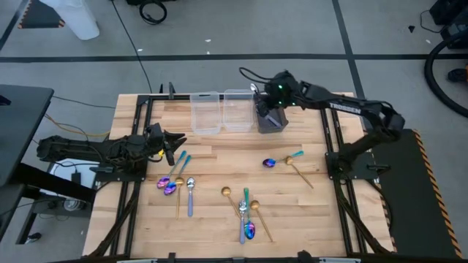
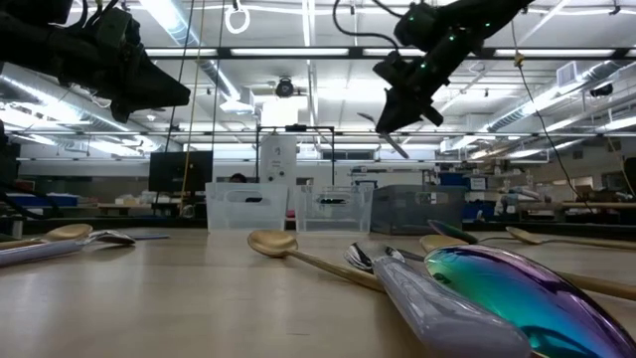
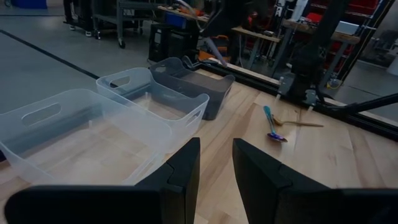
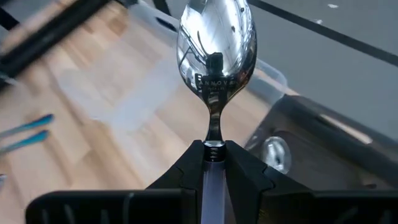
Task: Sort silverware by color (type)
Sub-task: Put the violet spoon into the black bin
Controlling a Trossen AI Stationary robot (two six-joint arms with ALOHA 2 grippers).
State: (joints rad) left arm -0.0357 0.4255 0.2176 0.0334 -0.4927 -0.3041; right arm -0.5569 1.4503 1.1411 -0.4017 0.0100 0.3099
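Observation:
My right gripper (image 4: 213, 155) hangs over the dark grey bin (image 1: 269, 120) at the table's far edge, shut on a shiny silver spoon (image 4: 216, 37). Another silver spoon (image 4: 273, 152) lies inside that bin. My left gripper (image 3: 216, 168) is open in the air over the table's left side (image 1: 172, 141), touching nothing. Loose silverware lies flat on the wood: iridescent spoons with teal handles (image 1: 170, 184), a silver spoon (image 1: 190, 196), a mixed cluster of gold, silver and iridescent pieces (image 1: 245, 213), and an iridescent spoon (image 1: 270, 162) beside a gold one (image 1: 300, 172). My right gripper pinches the silver spoon between its two fingers on the handle, just behind the narrow neck (image 4: 213, 134). The handle runs back along the fingers and shows between them. The bowl sticks out ahead of the fingertips. The spoon is lifted clear, above the dark grey bin.
Two clear bins (image 1: 205, 112) (image 1: 237, 109) stand side by side left of the dark grey one along the far edge. Bare wood lies between the bins and the scattered silverware. Black frame rails (image 1: 333, 146) run along both sides of the table.

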